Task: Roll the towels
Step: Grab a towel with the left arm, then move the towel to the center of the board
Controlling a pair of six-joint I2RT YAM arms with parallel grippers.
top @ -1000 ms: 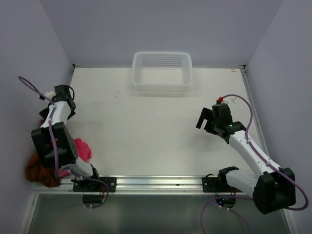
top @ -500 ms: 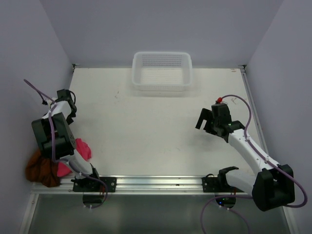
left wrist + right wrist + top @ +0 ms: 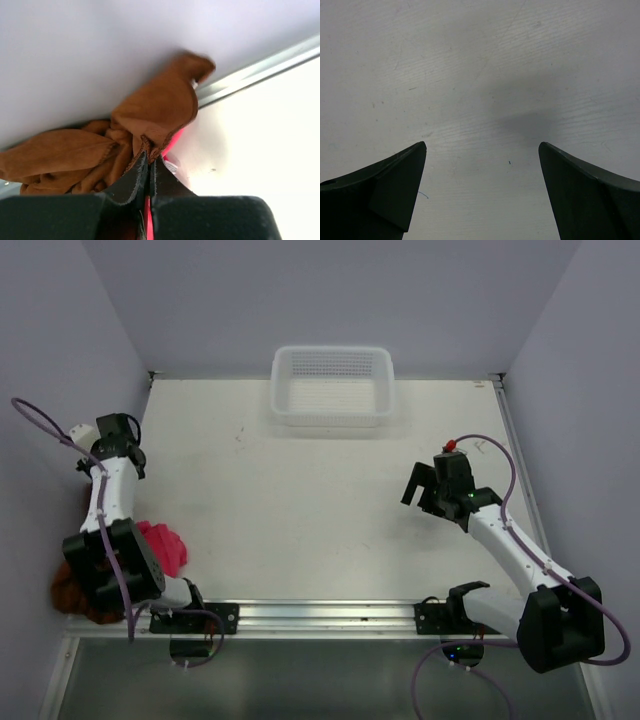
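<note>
rust-brown towel (image 3: 155, 107): bunched, not rolled, in the near-left corner of the surface (image 3: 300, 500), pushed up against the left wall (image 3: 60, 340). wrist view: one lobe stands up against the wall, the rest lies crumpled off to the left. top view: shows only as a dark brown lump, mostly hidden under the left arm's big joint.

pink towel (image 3: 165, 543): also crumpled, not rolled. sits just beside the brown one on its inner side, touching it. wrist view gives only a thin pink edge below the brown fold.

left gripper (image 3: 148, 159): fingers pressed together, tips pinching a fold at the lower edge of the rust-brown towel. a thin pink line shows in the slit btwn the fingers further back; can't tell if pink cloth is caught too. gripper not clear in top view, since the arm is folded over that corner.

rail (image 3: 260, 70): metal strip along the wall base, runs behind the brown lobe.

right gripper (image 3: 482, 145): fingers spread wide, only bare surface seen btwn them. it is on the right side of the surface, well apart from both towels.

basket (image 3: 330, 349): white mesh, centre of the far edge, by the back wall. well apart from the towels & both grippers.
</note>
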